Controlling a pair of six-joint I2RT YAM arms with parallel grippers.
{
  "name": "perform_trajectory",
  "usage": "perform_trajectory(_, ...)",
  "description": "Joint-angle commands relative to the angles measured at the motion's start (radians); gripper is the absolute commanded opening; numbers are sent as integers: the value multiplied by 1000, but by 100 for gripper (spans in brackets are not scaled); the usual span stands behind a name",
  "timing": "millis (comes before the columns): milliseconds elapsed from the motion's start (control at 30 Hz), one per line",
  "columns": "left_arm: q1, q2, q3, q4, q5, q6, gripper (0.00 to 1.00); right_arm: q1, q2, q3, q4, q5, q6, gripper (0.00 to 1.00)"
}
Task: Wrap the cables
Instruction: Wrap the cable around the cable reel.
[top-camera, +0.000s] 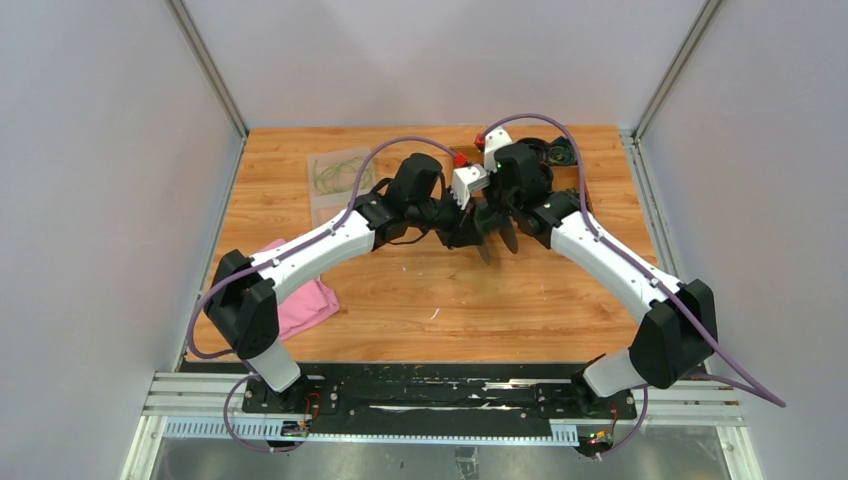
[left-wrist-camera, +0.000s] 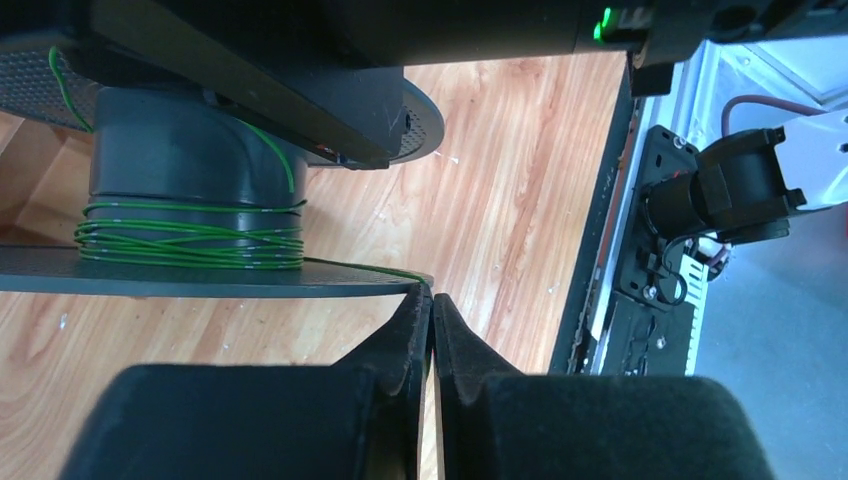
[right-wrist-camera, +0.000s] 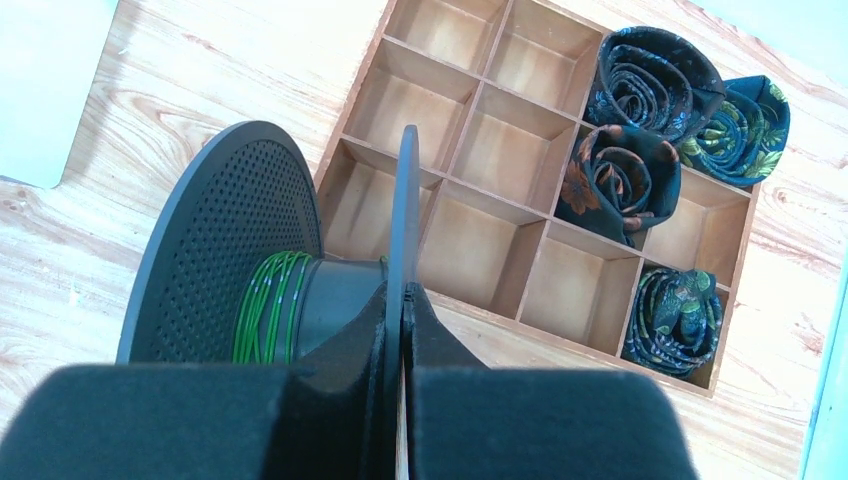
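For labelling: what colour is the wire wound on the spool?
Green wire; best in the left wrist view.

Cables (left-wrist-camera: 190, 235): bright green, few pale flecks. Spool (right-wrist-camera: 225, 230): matte black/dk grey, flange w/ fine dot-perforation grid. Desk (top-camera: 450, 300): orange-brown wood grain, lighter streaks. Cloth (top-camera: 305, 300): plain pink. Divider box (right-wrist-camera: 570, 343): pale tan wood. Rolled ties (right-wrist-camera: 625, 175): dk navy w/ floral print, rust-orange blooms on one, green-yellow leaves on another. Arms (top-camera: 320, 245): white shells, black joints.

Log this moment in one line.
left gripper: shut on wire | right gripper: shut on spool rim | wire: few turns on spool
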Motion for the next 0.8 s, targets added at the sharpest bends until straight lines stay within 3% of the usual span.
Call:
perform_trajectory(0,24,-40,-41,80,-15,4,11,17,-47,-10,6,1,-41,1)
perform_trajectory(200,32,-49,-51,75,4,14,25,15,-46,-19,8,1,-44,1)
perform_trajectory(467,48,-100,-139,156,80,52,34,2,-42,2,9,-3,-34,1)
perform_trajectory(633,136,-167,-244,280,130,42,38,-57,-70,40,-25,-104,9,0)
perform_trajectory(767,218,-202,-327,365,144,145,46,-101,-103,90,-71,-202,41,0)
